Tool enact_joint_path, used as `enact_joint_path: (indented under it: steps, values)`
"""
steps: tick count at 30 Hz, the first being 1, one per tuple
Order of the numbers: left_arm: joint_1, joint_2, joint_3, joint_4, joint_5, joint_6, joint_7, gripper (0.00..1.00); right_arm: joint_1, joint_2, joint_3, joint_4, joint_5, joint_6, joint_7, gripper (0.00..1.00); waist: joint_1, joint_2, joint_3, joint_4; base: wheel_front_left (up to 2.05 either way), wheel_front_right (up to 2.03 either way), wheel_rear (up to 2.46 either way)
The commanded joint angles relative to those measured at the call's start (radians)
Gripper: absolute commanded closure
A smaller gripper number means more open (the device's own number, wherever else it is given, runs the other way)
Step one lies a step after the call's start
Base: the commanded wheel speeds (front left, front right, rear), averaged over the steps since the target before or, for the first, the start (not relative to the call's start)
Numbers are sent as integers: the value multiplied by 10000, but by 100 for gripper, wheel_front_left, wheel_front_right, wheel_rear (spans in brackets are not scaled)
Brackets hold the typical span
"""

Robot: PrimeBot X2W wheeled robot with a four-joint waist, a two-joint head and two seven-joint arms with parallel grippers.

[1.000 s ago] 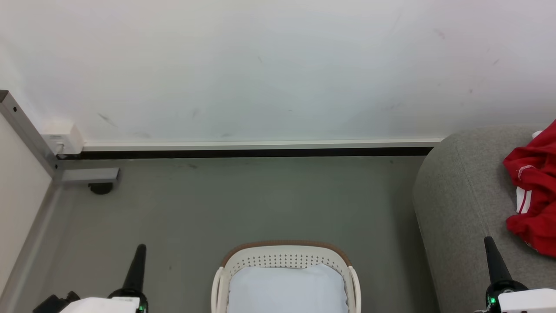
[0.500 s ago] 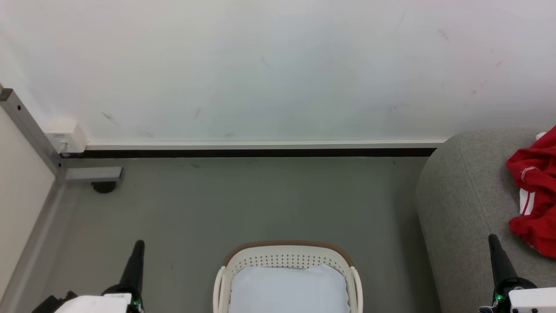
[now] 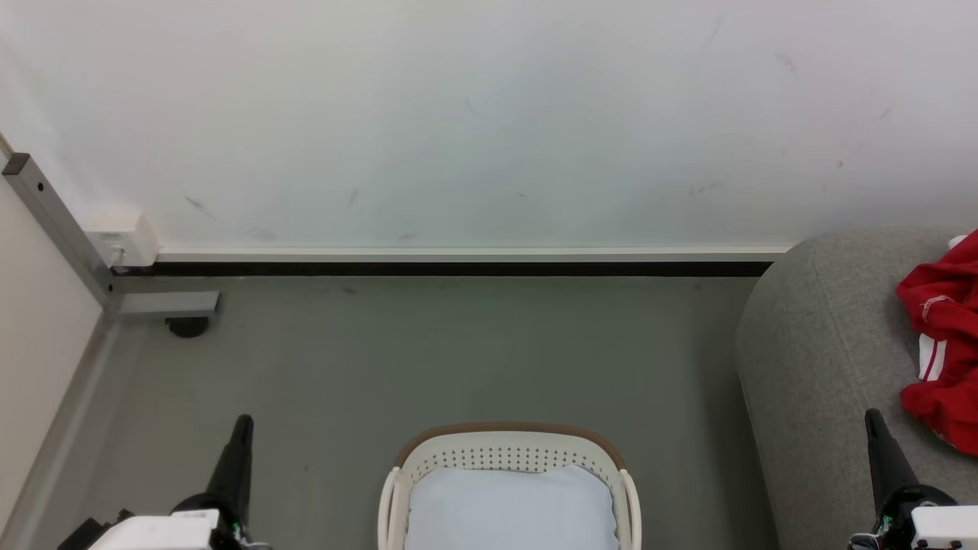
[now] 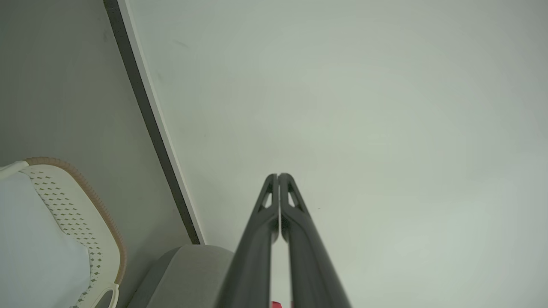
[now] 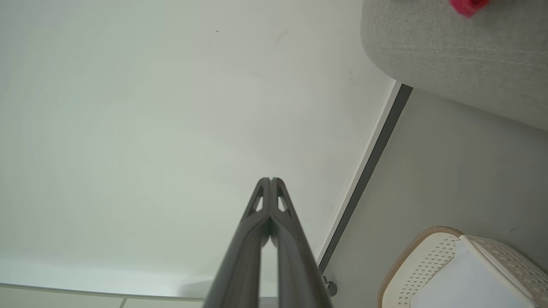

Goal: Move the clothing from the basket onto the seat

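Note:
Red clothing [image 3: 943, 344] with white striped trim lies bunched on the grey sofa seat [image 3: 817, 344] at the right edge of the head view. The cream basket [image 3: 508, 451] with its brown rim stands on the floor at bottom centre, and the visible part of its inside is pale bluish-white. My left gripper [image 3: 238, 435] is shut, left of the basket, over the floor. My right gripper [image 3: 875, 428] is shut, over the sofa's front, just left of the clothing. The left wrist view shows the left gripper [image 4: 278, 176] shut on nothing, and the right wrist view shows the right gripper [image 5: 270, 179] the same.
A white wall [image 3: 489, 114] with a black baseboard strip [image 3: 458, 268] closes the back. A grey metal frame [image 3: 61, 229] with a dark foot [image 3: 187, 327] and a white box [image 3: 122, 235] stands at the left corner. Grey floor [image 3: 458, 351] spreads between wall and basket.
The whole head picture has drifted slightly to the right, so the camera has turned a little. Both grippers stay shut at the bottom corners. The clothing and basket lie as before.

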Motion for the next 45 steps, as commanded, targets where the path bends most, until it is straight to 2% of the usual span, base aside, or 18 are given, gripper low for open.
enact_joint_path:
  steps: [1, 12, 45]
  values:
    - [-109, 87, 56, -50, -191, -34, 26, 100, -117, 12, -58, -85, 154, -19, 56, 100, 0, -1, 0, 5, 0, 0, 0]
    - [-161, 91, 110, -49, -908, -37, 229, 100, -132, 33, -202, -109, 750, -21, 246, 100, 0, -1, -4, 67, 0, 0, 0]
    - [-155, 90, 101, -50, -885, -37, 223, 100, -132, 47, -215, -100, 680, -21, 254, 100, 0, -1, -4, 67, 0, 0, 0]
